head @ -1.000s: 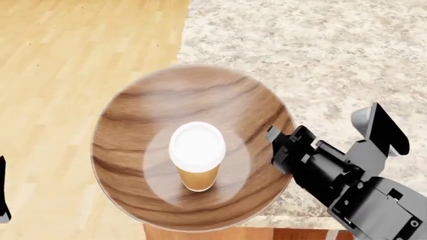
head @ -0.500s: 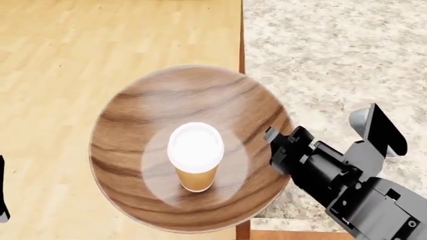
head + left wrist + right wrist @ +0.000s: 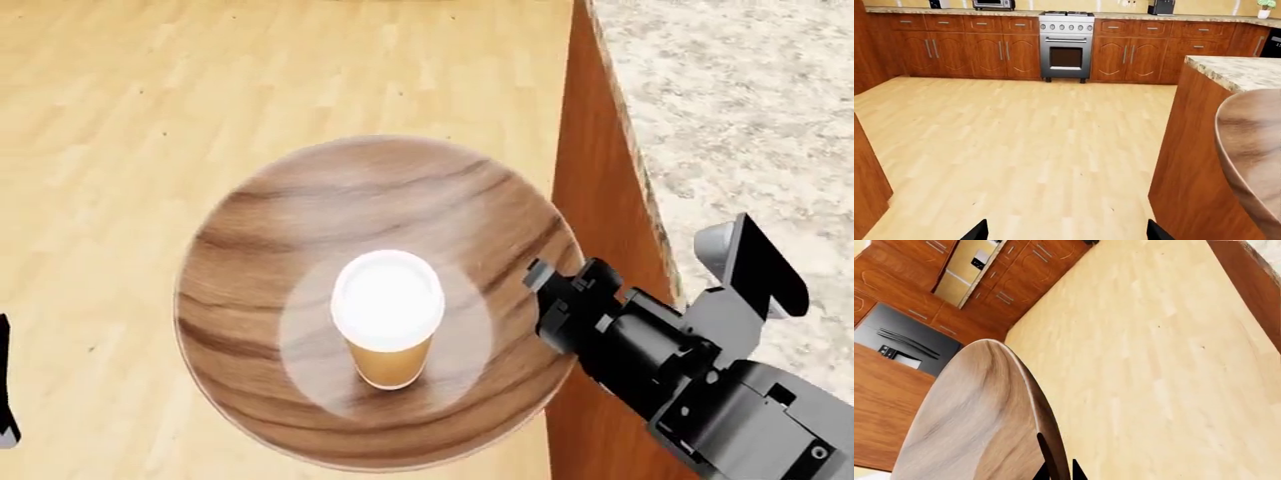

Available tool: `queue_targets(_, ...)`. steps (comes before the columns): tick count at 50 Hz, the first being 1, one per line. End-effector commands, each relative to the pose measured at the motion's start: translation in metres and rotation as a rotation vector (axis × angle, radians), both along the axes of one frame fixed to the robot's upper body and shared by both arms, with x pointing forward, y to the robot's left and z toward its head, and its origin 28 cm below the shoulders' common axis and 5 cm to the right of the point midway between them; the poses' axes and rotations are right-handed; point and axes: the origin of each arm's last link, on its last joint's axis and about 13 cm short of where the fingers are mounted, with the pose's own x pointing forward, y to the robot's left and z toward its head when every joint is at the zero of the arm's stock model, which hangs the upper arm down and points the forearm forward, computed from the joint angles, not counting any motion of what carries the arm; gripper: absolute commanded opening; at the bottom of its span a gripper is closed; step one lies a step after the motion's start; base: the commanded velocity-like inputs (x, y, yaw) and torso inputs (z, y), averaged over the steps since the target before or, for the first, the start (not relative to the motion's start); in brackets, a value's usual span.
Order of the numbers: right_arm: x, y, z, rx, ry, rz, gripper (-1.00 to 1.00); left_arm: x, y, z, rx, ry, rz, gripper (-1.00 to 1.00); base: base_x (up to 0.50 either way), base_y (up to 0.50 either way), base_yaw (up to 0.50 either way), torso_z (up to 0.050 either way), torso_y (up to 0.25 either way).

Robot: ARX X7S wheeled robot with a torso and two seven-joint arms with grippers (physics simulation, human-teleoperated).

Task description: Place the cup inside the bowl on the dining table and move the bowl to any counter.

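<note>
The wide wooden bowl [image 3: 360,190] hangs in the air over the floor, just left of the dining table [image 3: 747,120]. The tan cup [image 3: 388,335] with its white lid stands upright in the bowl's middle. My right gripper [image 3: 545,298] is shut on the bowl's right rim. In the right wrist view the rim of the bowl [image 3: 974,415] runs between the tips of the right gripper [image 3: 1059,473]. My left gripper [image 3: 1066,235] is open and holds nothing. Beside it, apart from it, the bowl [image 3: 1254,145] shows next to the dining table [image 3: 1234,70].
The table's reddish wooden side [image 3: 594,200] stands close against the bowl's right edge. Across the wooden floor [image 3: 1021,140], the counter [image 3: 954,11] runs along the far wall over brown cabinets, with a steel stove [image 3: 1066,45] in the middle.
In the head view the dining table has slid to the right. The bowl, which lay over the table's corner, now hangs wholly over the floor. The right gripper's hold and the cup are unchanged.
</note>
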Motion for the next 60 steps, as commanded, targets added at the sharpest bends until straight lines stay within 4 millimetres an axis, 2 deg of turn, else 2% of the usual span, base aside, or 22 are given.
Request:
queue_targets(1,-0.0002,-0.0003,0.0046,0.04,-0.031,0.003,-1.0,0.0004,-0.0001,-0.0005,-0.001,0.0,-0.002,1.0,0.11,0.5,0.0,0.0,0.0)
queue_targets(26,-0.0004,0.0002,0.0022,0.052,-0.035,-0.001,-1.0,0.001,-0.0015,0.0007,0.0,-0.001,-0.009,1.0,0.13,0.5,0.0,0.0,0.0)
queue_targets(60,0.0014,0.0052,-0.0003,0.048,-0.046,0.015,-1.0,0.0,-0.0005,-0.0035,-0.004,0.005,-0.009,1.0,0.29,0.43,0.0,0.0,0.001)
